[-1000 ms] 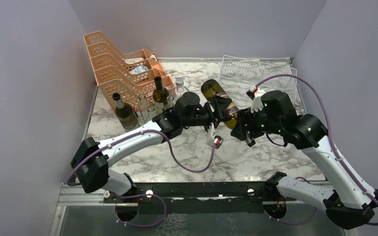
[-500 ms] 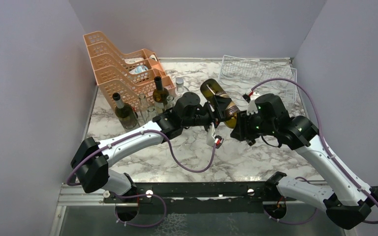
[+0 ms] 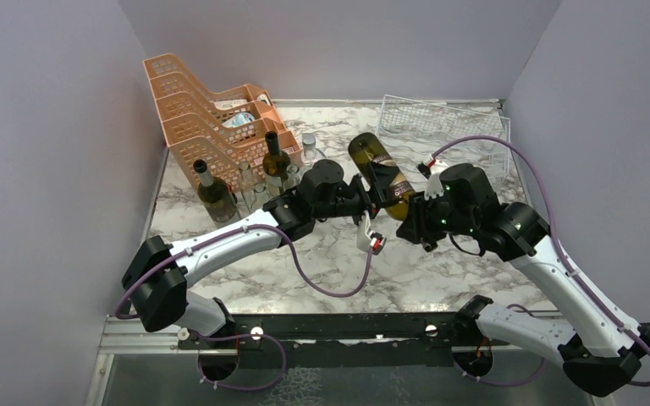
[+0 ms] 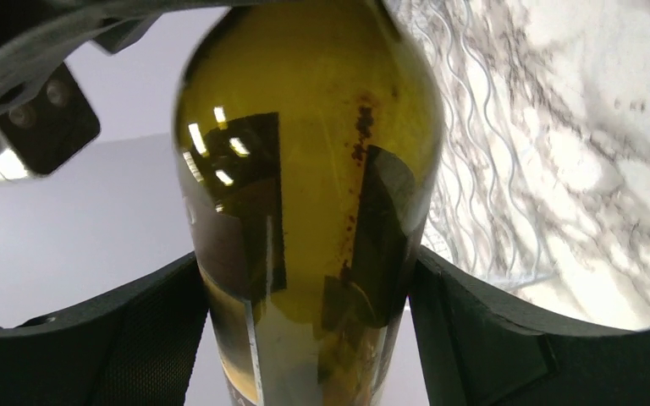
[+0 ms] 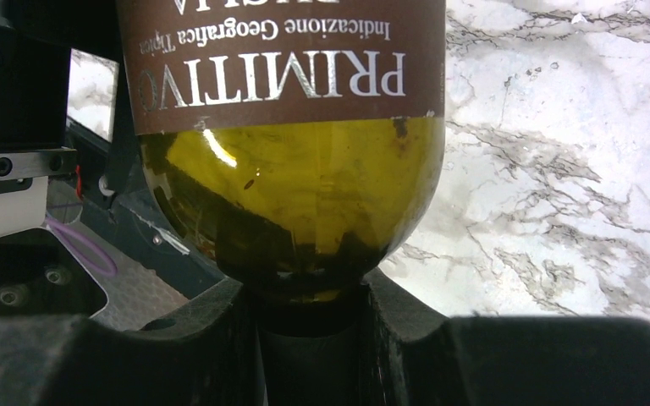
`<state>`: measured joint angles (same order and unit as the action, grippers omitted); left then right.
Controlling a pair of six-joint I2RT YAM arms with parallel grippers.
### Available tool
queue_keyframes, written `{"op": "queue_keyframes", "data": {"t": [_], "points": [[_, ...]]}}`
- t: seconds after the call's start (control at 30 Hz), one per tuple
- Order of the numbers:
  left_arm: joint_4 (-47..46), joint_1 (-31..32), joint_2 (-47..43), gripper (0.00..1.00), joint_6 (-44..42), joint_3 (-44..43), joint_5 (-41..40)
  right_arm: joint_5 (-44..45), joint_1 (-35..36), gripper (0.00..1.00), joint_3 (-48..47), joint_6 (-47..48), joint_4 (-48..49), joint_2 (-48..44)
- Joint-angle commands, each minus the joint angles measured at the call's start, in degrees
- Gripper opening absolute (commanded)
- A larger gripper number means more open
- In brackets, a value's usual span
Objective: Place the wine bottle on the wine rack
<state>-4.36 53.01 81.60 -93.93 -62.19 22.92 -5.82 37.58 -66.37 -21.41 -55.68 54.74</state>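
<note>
Both of my tools hold the wine bottle (image 3: 371, 155) — left gripper (image 4: 305, 271) clamped on its body, right gripper (image 5: 309, 313) on its neck.

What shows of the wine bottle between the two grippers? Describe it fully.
The wine bottle is olive-green glass with a dark brown label reading PRIMITIVO in white. It is held clear of the marble table, tilted, with its base toward the far wine rack and its neck toward the right arm. The left gripper clamps its body from both sides. The right gripper has its fingers tight against the neck just below the shoulder. Nothing else touches it. The cap end is hidden.
</note>
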Motion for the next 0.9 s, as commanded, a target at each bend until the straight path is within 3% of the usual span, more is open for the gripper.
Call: {"op": "queue_keyframes", "data": {"t": [0.0,0.13,0.27,0.4,0.57,0.63,0.77,0.87], "points": [[-9.9,0.2,-2.5,0.98,1.6,1.2,0.2,8.3,-0.2,0.01,-2.0,-1.9,4.5,-2.8],[-10.4,0.5,-3.0,0.99,2.7,2.5,0.0,14.7,-0.2,0.01,-3.6,-4.1,5.6,-4.5],[-11.3,0.8,-4.2,0.99,11.8,2.1,-0.4,19.4,-0.1,0.01,-3.4,-6.6,7.2,-5.6],[-14.1,1.0,-5.8,0.99,36.3,-0.8,-5.3,19.5,-0.2,0.01,-0.9,-7.6,9.0,-5.9],[-16.7,0.9,-7.2,0.99,72.3,-4.5,-26.8,16.5,-0.1,0.01,4.1,-7.6,11.1,-6.1],[-16.4,0.8,-8.7,0.99,80.6,-4.1,-30.7,14.6,-0.1,0.01,6.4,-7.2,12.2,-6.2],[-15.5,0.7,-13.0,0.99,88.8,0.3,-30.2,11.6,-0.2,0.01,11.4,-8.0,15.3,-6.0],[-8.3,0.6,-15.8,0.99,97.3,1.3,-33.6,9.9,-0.1,0.01,15.6,-9.2,18.3,-5.8]]}}
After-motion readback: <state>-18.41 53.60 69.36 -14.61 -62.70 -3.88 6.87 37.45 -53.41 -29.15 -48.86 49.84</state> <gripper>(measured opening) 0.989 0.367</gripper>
